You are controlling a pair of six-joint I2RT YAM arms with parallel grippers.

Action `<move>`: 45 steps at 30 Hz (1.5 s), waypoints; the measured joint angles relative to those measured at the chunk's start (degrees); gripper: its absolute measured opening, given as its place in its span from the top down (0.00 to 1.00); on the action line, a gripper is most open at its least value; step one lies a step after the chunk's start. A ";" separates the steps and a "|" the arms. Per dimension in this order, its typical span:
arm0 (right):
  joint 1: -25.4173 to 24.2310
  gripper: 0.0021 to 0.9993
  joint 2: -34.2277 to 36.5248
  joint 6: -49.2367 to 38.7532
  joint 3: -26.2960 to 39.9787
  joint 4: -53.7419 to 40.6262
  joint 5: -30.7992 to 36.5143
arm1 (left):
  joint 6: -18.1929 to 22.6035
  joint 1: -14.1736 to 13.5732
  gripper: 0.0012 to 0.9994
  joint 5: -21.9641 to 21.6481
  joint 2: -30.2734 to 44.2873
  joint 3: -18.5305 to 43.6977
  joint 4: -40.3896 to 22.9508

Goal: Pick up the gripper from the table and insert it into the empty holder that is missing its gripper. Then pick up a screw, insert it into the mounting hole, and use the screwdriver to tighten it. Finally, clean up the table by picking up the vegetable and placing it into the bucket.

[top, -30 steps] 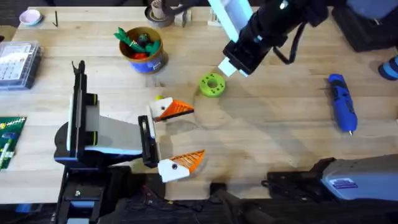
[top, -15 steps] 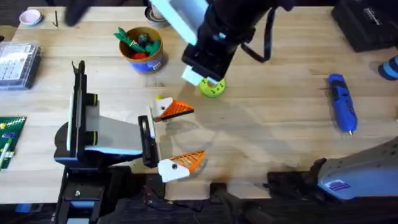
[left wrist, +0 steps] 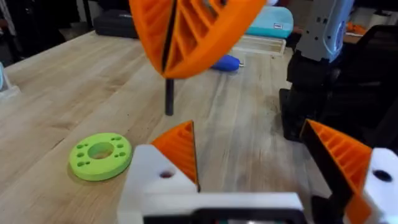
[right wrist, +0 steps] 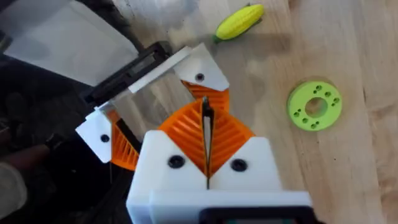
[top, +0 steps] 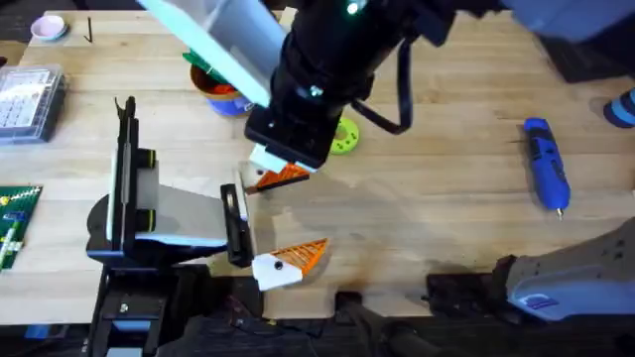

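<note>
Left claw (top: pixel 280 223): rests low at the near left of the tabletop (top: pixel 437 218), pointing right; its two white, orange-tipped fingers (left wrist: pixel 177 149) stand wide apart, nothing between them.
Bucket (top: pixel 223 91): far left of centre, partly hidden behind the right arm, with green and red toys inside.
Vegetable (right wrist: pixel 239 21): yellow, lying flat on the tabletop just beyond the left claw's far finger, long axis along the surface; which end leads cannot be told.
Right claw (right wrist: pixel 207 140): reaches across the middle, hanging over the left claw's far finger; its orange pads are pressed together on a thin dark rod.
Green disc (top: pixel 345 137): flat, right of the right claw.
Screwdriver (top: pixel 546 164): far right, long axis running far-to-near, bit toward the near edge.
</note>
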 joint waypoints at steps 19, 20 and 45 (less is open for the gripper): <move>1.62 1.00 2.61 0.42 0.00 1.94 -0.43 | 0.00 0.00 0.01 0.00 0.01 0.00 0.00; 1.62 1.00 2.76 0.42 0.00 1.86 -0.46 | 0.00 0.00 0.01 0.00 0.01 0.00 0.00; 1.62 1.00 4.83 0.61 0.00 1.09 -1.09 | 0.00 0.00 0.01 0.00 0.00 0.00 0.00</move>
